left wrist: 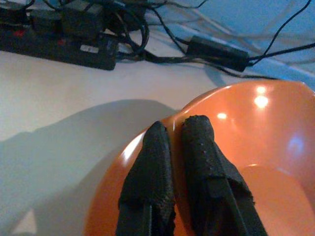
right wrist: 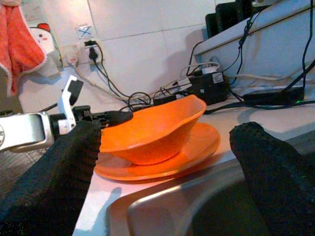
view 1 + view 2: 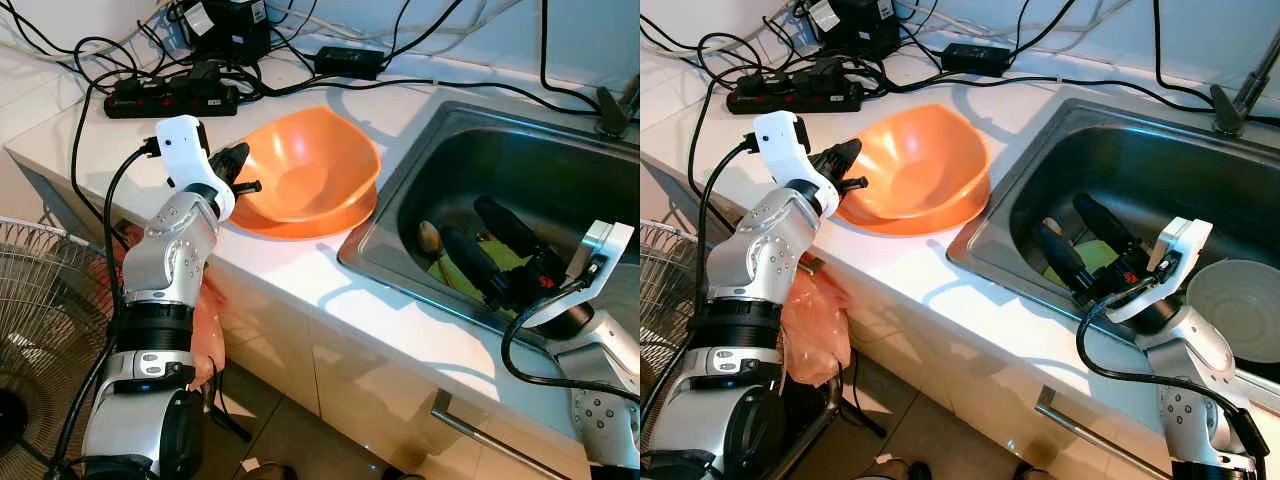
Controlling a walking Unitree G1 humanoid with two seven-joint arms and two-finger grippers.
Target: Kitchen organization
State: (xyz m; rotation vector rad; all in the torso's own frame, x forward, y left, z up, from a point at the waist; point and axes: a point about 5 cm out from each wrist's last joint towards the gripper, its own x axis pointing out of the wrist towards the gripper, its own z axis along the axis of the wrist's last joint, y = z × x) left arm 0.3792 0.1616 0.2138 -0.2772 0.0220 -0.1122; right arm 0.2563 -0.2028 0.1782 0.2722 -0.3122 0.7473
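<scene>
Orange bowl [image 3: 310,170] sat tilted on an orange plate [image 3: 300,222], both on the white counter [image 3: 300,270] just beside the sink [image 3: 480,170]. Bowl interior appeared empty; its rim nearest the left arm was lowered. Plate carried nothing but the bowl.

Sink basin was stainless, sunk in the counter to the robot's right of the bowl. In it: something green [image 3: 1095,255] on the bottom, a spoon-like item [image 3: 430,238] next to it, and a pale grey bowl [image 3: 1240,305] at the basin's right end, contents not discernible.

Left gripper [image 1: 179,132] was at the bowl's near rim. In the left wrist view the two black fingers lay nearly together with the orange rim pinched between them, one finger outside the wall and one inside. Jaws closed on the bowl's edge.

Right gripper [image 3: 480,245] was inside the sink basin, above the green item. Its fingers [image 2: 275,167] were spread wide, holding nothing; the right wrist view looked between them across the sink's edge toward bowl and plate, which lay well apart from this gripper.

Behind the bowl on the counter: a black power strip [image 3: 170,98], a black adapter [image 3: 348,62] and a tangle of cables. A fan grille [image 3: 40,320] stood below the counter's left end.
</scene>
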